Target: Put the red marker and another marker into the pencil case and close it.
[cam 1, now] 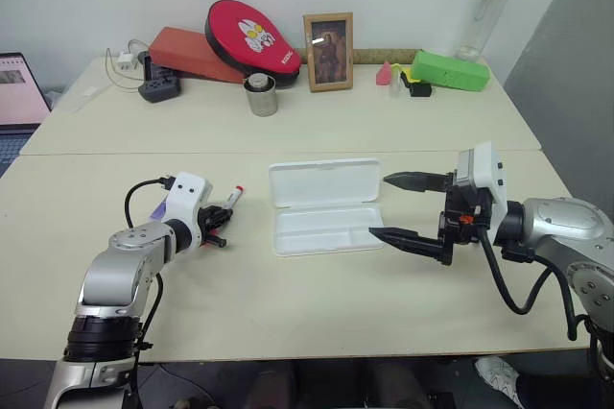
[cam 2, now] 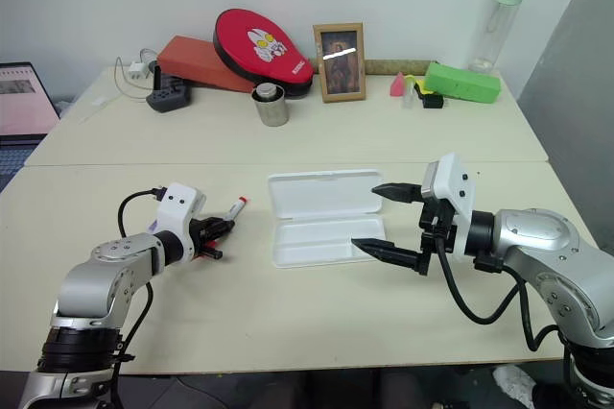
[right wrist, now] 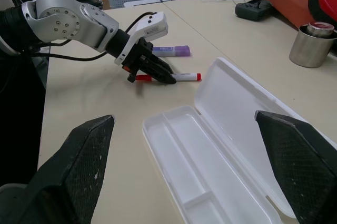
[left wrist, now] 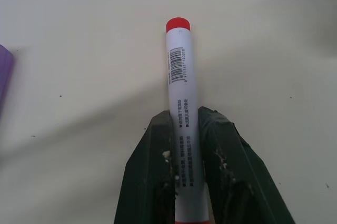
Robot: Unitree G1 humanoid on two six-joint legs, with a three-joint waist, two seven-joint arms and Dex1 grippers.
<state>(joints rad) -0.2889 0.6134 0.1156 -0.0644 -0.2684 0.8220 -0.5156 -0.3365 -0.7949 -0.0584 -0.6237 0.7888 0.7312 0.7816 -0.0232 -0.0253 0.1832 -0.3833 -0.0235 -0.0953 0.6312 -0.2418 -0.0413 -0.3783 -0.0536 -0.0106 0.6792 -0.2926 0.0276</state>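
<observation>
The red marker (left wrist: 180,77), a white barrel with a red tail end, lies on the table left of the pencil case. My left gripper (left wrist: 185,113) is shut on the marker's barrel, one finger on each side. The lilac highlighter (right wrist: 171,51) lies just beyond that hand, partly hidden behind it in the head views. The white pencil case (cam 1: 317,227) lies open at the table's middle, lid folded back, its tray holding nothing. My right gripper (cam 1: 377,205) hovers open at the case's right end, its fingers spread wide.
Along the back of the table stand a metal cup (cam 1: 260,95), a photo frame (cam 1: 328,51), a red paddle case (cam 1: 251,39), a green box (cam 1: 451,71) and a clear bottle (cam 1: 487,11). A laptop (cam 1: 19,92) sits at the far left.
</observation>
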